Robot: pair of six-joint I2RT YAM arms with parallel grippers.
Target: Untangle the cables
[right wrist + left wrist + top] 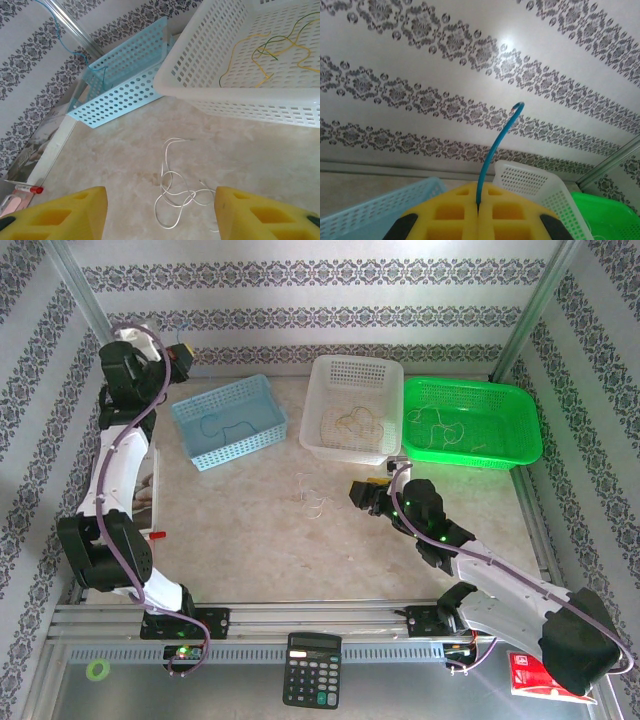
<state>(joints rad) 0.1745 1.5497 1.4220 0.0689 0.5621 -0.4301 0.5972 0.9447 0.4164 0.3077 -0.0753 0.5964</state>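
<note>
Top external view: three baskets stand in a row along the far side of the surface [250, 540], with a blue basket [240, 445] on the left, a white basket [355, 370] in the middle and a green basket [470, 388] on the right. The white and green ones touch. A dark bluish cable [225, 430] lies looped in the blue basket, yellowish-tan cables [352, 422] lie in the white basket, and pale cables [445, 428] lie in the green one. A whitish cable [315, 495] lies in loose loops on the bare surface in front of the white basket. The right fingers [362, 492] hover near it, on its right. In the right wrist view they are spread wide and empty, with the whitish loops lying between them. The left arm is raised at the far left corner, behind the blue basket. In the left wrist view the left fingers [470, 220] are pressed together on a blue cable [495, 150], which rises from the seam between them and curls over at its tip.
</note>
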